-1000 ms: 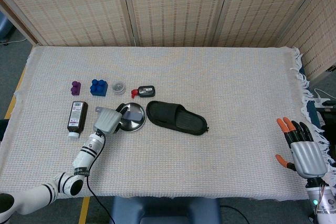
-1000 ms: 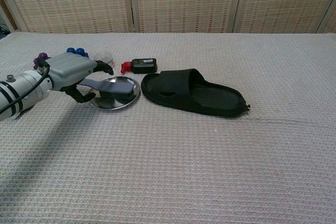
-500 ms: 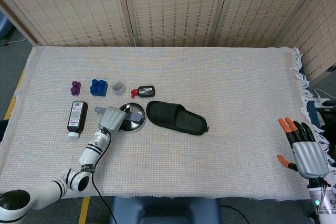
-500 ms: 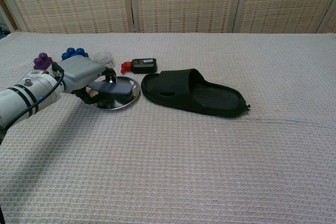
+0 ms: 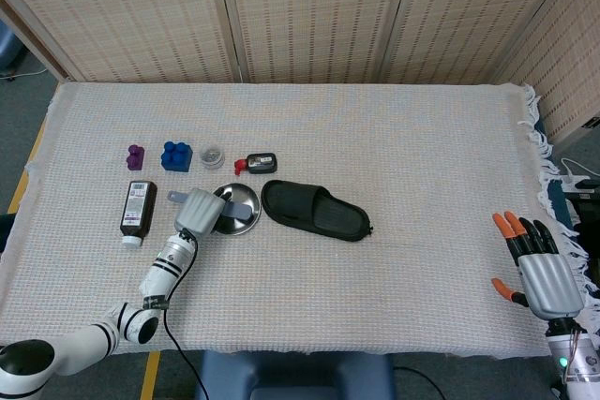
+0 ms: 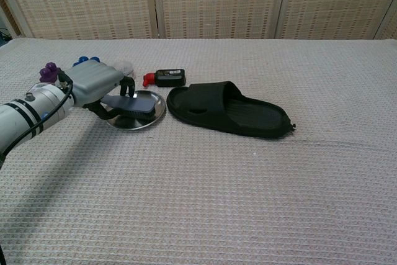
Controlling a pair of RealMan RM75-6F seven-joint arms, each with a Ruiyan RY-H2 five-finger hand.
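My left hand [image 5: 199,211] grips the handle of a grey-blue brush [image 6: 135,104], whose head is over a round metal plate [image 6: 133,122]. In the head view the handle end of the brush [image 5: 176,197] sticks out to the left of the hand, and the plate [image 5: 244,216] lies just right of it. A black slipper [image 5: 314,210] lies on the cloth beside the plate, apart from it. My right hand [image 5: 542,272] hangs over the table's front right corner with its fingers spread and nothing in it. The chest view shows my left hand [image 6: 94,82] and the slipper [image 6: 231,110], not the right hand.
Behind the plate stand a purple block [image 5: 135,156], a blue block [image 5: 175,155], a small clear jar [image 5: 213,154] and a black item with a red cap [image 5: 255,164]. A dark bottle [image 5: 138,208] lies left of my left hand. A white woven cloth [image 5: 422,166] covers the table.
My left hand has moved a little to the right and further over the plate, while the brush stayed where it lay. The right hand has barely shifted.
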